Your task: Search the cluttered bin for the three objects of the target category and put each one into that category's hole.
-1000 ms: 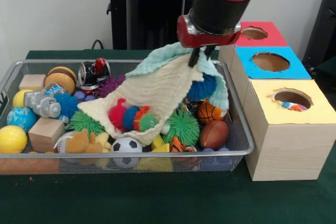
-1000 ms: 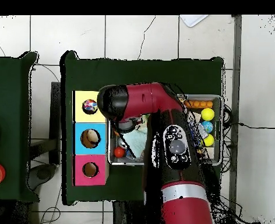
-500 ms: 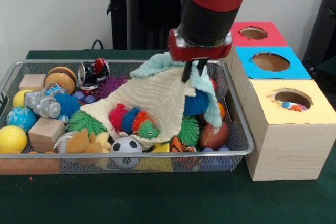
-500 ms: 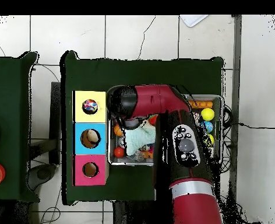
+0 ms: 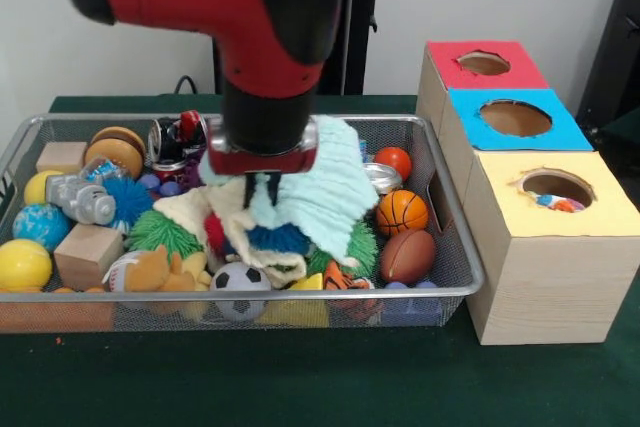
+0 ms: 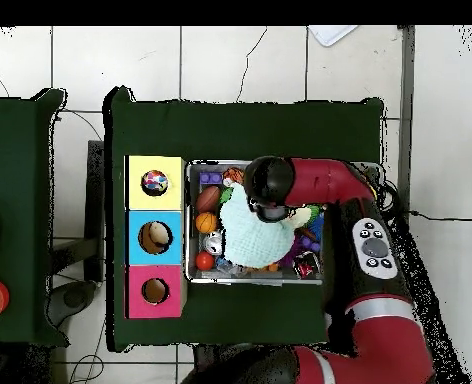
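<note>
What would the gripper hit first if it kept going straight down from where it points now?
Most likely the cloths: the gripper points down into the bin, right over the bunched mint cloth and cream cloth. It may already be touching them; depth is unclear.

No readable text, label, brand, number or sign anywhere in either view; print on the can [image 5: 166, 139] at the back of the bin [image 5: 455, 247] too blurred to make out; no lettering visible on the wooden boxes, the balls or the arm.
</note>
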Controlling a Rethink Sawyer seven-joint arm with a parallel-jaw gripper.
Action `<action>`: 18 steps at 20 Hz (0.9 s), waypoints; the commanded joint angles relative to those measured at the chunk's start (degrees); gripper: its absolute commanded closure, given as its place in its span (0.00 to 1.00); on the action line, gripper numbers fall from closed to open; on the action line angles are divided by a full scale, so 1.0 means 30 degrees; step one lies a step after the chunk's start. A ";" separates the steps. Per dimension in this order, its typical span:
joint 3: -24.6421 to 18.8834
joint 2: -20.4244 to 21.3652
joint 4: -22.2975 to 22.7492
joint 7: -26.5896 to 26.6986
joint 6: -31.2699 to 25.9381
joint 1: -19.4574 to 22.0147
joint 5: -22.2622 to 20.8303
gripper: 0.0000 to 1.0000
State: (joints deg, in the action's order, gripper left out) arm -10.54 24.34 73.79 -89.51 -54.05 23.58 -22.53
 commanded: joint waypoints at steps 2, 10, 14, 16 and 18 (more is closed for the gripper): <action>-0.2356 -0.1819 -0.2737 0.7994 -0.1019 0.2022 -0.2590 1.00; -0.2850 -0.1653 -0.3570 0.9986 -0.2504 0.2905 -0.3599 1.00; -0.2588 -0.1024 -0.4430 1.1735 -0.4171 0.2878 -0.4296 1.00; -0.2511 -0.0865 -0.4967 1.2569 -0.4799 0.2812 -0.4661 1.00; -0.2516 -0.0804 -0.5480 1.3227 -0.5140 0.2805 -0.4890 1.00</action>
State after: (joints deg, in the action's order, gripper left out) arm -15.29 20.77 63.60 -74.35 -62.05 30.76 -30.19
